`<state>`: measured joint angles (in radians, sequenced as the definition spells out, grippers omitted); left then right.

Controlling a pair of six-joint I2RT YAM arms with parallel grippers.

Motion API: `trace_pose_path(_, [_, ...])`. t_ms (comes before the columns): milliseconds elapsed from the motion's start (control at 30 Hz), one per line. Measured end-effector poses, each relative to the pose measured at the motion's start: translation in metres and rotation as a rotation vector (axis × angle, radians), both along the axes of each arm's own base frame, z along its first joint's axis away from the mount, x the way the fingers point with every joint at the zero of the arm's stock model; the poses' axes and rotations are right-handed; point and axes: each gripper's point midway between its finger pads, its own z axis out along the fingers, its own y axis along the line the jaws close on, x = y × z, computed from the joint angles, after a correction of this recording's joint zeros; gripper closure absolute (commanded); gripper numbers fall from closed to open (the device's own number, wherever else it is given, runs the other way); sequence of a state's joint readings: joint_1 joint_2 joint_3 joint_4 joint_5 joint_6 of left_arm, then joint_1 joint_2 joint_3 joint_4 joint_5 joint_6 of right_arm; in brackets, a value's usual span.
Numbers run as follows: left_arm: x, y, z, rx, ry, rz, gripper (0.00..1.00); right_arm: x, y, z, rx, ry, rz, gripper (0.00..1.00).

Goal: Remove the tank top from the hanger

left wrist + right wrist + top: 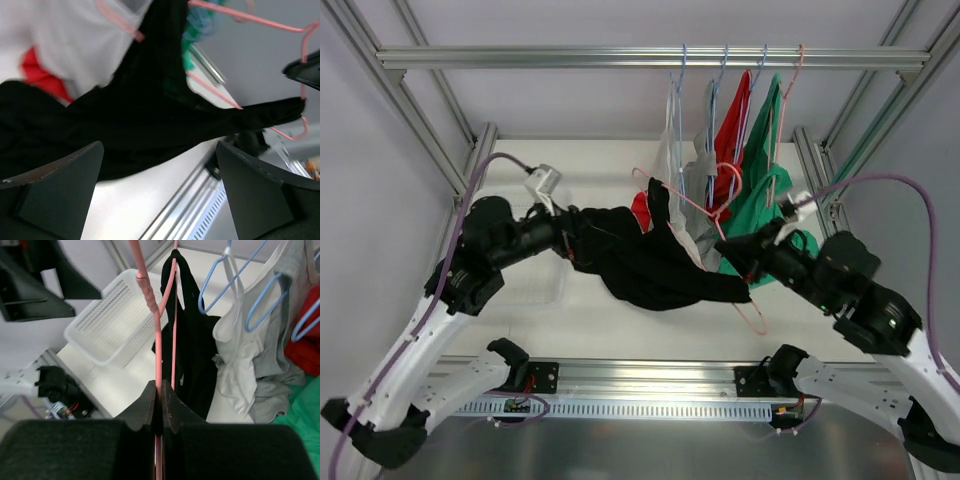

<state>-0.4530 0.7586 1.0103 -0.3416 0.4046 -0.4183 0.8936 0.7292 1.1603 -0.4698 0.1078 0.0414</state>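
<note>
Tank top still on the hanger

Right hand (160,405) pinches the pink hanger (158,350). The black tank top (650,265) hangs from it, stretched toward 9 o'clock. Left hand (160,165) gapes, gripping nothing; next it likely needs to grip and pull.

Tank top (655,262) drapes over the hanger (148,294), left of the hung garments (760,195).

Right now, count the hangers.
5. Three blue hangers and one pink hanger hang on the top rail; a second pink hanger, carrying the black top, is clamped in the right tool. Clothes may hide more.
</note>
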Motion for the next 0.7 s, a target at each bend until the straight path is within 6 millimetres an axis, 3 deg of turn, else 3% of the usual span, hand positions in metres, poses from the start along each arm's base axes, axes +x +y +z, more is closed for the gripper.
trace_pose_path(100, [-0.013, -0.054, 0.023, 0.011, -0.050, -0.172, 0.01, -0.035, -0.026, 0.001, 0.040, 0.003, 0.057, 1.00])
trace_pose_path(167, [-0.020, -0.080, 0.035, 0.025, -0.103, -0.235, 0.01, -0.052, -0.040, 0.001, 0.063, 0.006, 0.075, 1.00])
trace_pose_path(267, [-0.027, -0.113, 0.041, 0.062, -0.164, -0.293, 0.09, -0.072, -0.058, -0.004, 0.086, 0.023, 0.093, 1.00])
trace_pose_path(300, [-0.027, -0.121, 0.041, 0.073, -0.179, -0.305, 0.16, -0.077, -0.060, -0.007, 0.086, 0.032, 0.103, 1.00])
trace_pose_path(367, [-0.022, -0.138, 0.039, 0.102, -0.196, -0.310, 0.22, -0.085, -0.062, -0.013, 0.080, 0.056, 0.129, 1.00])
trace_pose_path(400, [-0.018, -0.145, 0.038, 0.117, -0.202, -0.306, 0.30, -0.088, -0.062, -0.016, 0.073, 0.069, 0.140, 1.00])
trace_pose_path(567, [-0.004, -0.166, 0.020, 0.184, -0.199, -0.278, 0.48, -0.095, -0.063, -0.022, 0.056, 0.104, 0.160, 1.00])
trace_pose_path(600, [-0.003, -0.167, 0.017, 0.196, -0.201, -0.276, 0.48, -0.095, -0.064, -0.022, 0.055, 0.105, 0.159, 1.00])
trace_pose_path(700, [-0.003, -0.166, 0.019, 0.199, -0.215, -0.264, 0.30, -0.096, -0.066, -0.019, 0.059, 0.100, 0.154, 1.00])
